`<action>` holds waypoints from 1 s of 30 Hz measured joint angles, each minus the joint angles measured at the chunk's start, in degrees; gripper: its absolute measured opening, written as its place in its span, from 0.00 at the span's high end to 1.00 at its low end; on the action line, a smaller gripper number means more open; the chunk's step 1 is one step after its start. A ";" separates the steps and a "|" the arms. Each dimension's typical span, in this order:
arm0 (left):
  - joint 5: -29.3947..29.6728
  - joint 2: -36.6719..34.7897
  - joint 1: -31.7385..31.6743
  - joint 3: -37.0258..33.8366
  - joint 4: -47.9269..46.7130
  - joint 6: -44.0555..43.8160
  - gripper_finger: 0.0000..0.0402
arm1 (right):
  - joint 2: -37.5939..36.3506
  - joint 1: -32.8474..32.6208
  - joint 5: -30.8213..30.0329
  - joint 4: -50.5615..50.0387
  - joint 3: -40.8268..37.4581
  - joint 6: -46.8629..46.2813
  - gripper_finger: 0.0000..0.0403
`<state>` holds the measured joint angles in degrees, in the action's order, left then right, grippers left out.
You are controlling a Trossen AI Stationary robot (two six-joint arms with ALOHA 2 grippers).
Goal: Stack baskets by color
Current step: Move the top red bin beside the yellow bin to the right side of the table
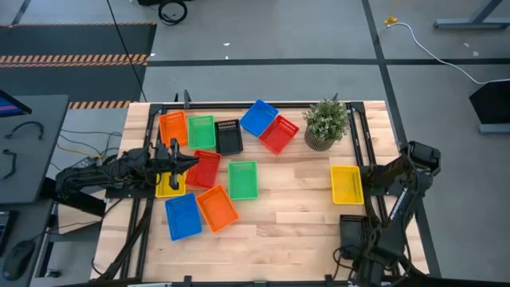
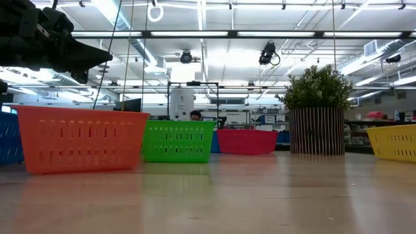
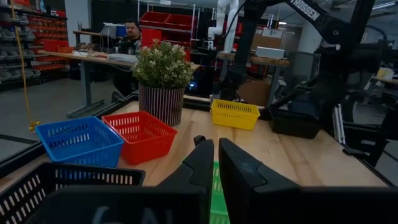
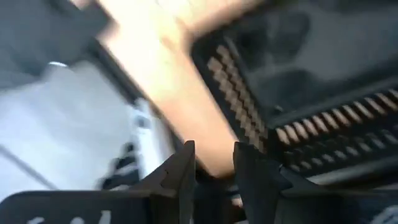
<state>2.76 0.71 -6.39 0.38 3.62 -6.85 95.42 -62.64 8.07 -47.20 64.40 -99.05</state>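
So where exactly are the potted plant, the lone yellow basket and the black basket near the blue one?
potted plant point(image 1: 326, 122): high view, on its leafy top.
yellow basket point(image 1: 347, 184): high view, on its floor, at the table's right.
black basket point(image 1: 229, 136): high view, on its floor, between green and blue baskets.

Slotted baskets point(image 1: 243, 180) lie scattered upright, mostly left; a yellow one point(image 1: 346, 184) sits apart, right.
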 joint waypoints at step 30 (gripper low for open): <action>-0.01 0.02 -0.01 0.02 0.00 0.00 0.92 | 1.61 64.80 -32.30 20.66 -0.46 72.10 0.66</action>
<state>2.75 0.73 -6.41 0.40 3.62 -6.86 97.03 2.16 -24.24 -26.54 63.94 -26.96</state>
